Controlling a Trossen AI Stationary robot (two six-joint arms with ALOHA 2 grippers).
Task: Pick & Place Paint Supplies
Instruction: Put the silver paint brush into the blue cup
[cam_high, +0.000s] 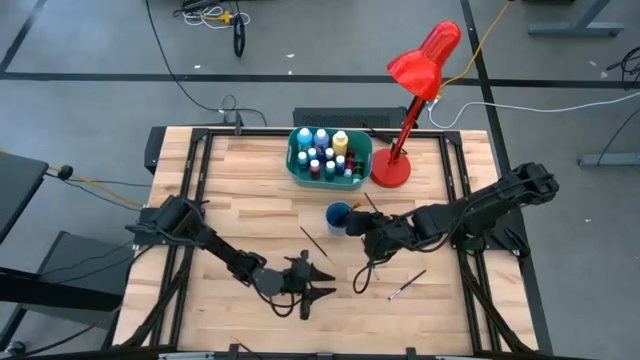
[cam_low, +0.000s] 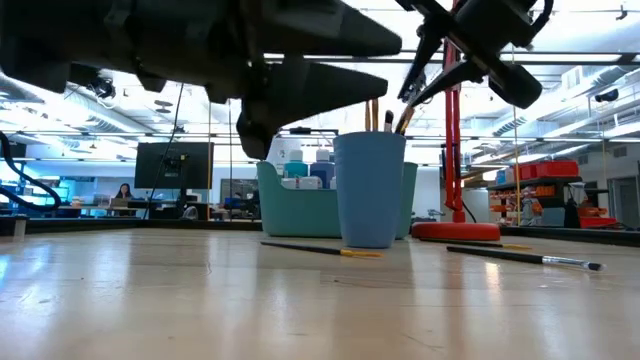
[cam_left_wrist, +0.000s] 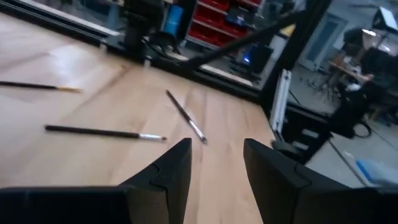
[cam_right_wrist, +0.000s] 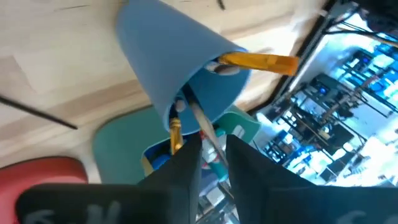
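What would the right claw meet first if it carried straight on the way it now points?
Most likely the brushes standing in the blue cup: the right claw points into the cup's mouth, one brush handle between its fingers. Depth is unclear.

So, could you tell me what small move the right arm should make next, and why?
Probably open the right pincer fully and lift straight up. It sits over the blue cup, a brush between its barely parted fingers, the handle already down among the other brushes. Three brushes remain on the table; the left pincer waits open near them.

high view: overhead, straight down on tabletop (cam_high: 250, 190)
low view: tabletop level, facing blue cup (cam_low: 370, 190)
shared: cup, brushes
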